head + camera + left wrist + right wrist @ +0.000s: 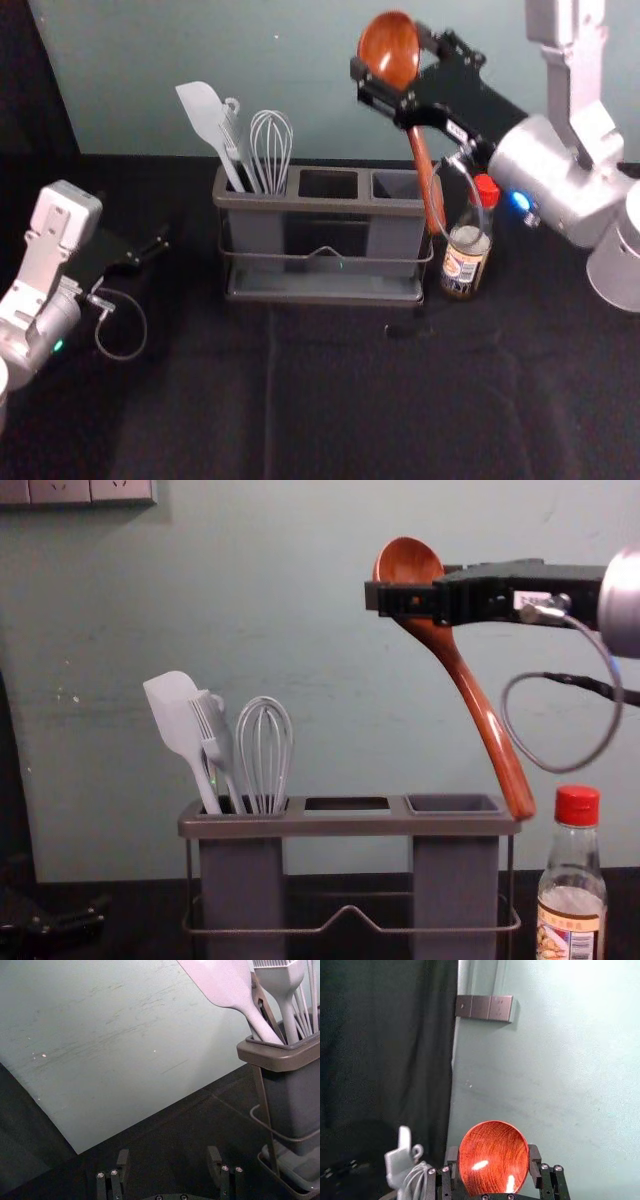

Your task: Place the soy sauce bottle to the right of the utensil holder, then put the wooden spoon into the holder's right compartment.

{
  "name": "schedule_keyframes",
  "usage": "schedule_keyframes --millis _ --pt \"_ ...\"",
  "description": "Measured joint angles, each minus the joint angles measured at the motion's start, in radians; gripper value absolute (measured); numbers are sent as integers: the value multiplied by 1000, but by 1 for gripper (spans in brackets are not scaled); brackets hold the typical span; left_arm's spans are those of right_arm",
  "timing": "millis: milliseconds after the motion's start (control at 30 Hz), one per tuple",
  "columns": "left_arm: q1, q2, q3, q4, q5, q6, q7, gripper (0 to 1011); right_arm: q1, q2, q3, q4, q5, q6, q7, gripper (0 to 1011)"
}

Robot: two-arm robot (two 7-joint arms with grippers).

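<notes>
My right gripper (396,82) is up above the holder's right end, shut on the bowl of the wooden spoon (391,50). In the right wrist view the right gripper (493,1165) has its fingers on both sides of the spoon's bowl (492,1157). The spoon's handle (480,710) slants down, its tip by the top right corner of the utensil holder (350,825). A soy sauce bottle (467,240) with a red cap stands upright just right of the holder. My left gripper (155,250) stays at the left, its fingers apart in the left wrist view (170,1165).
A spatula (178,715), a brush (215,745) and a whisk (265,750) stand in the holder's left compartment. Behind the black-covered table (330,400) rises a pale green wall (300,60). A thin cable loop hangs from the right gripper near the bottle.
</notes>
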Motion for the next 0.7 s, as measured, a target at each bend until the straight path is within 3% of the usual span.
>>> schedule_keyframes --millis 333,700 --pt "0 0 0 0 0 0 0 1005 122 -57 -28 157 -44 -66 5 837" --pt "0 0 0 0 0 0 0 1005 201 -102 -49 296 -77 -132 27 837"
